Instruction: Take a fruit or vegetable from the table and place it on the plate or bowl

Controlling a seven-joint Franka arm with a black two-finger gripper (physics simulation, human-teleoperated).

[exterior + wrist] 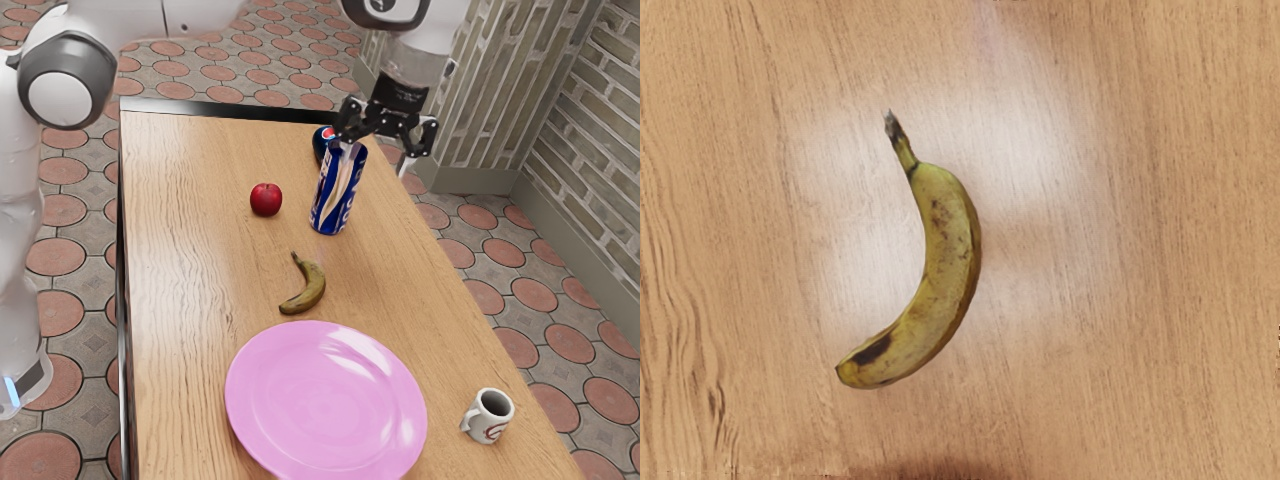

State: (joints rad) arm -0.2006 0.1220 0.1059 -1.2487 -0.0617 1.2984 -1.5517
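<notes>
My tool (383, 138) hangs above the far part of the counter (190, 300), its two fingers spread apart with nothing between them. In the exterior view it sits just over the top of a blue soda can (337, 187); whether a finger grazes the can I can't quite tell from this angle. The banana (303, 287) lies flat on the wood, between the can and the pink plate (325, 400), apart from both. A red apple (265, 199) sits beside the can, toward the exterior view's left. A white mug (488, 415) stands near the plate. My wrist camera looks down on the banana (930, 270), curved, with dark spots.
</notes>
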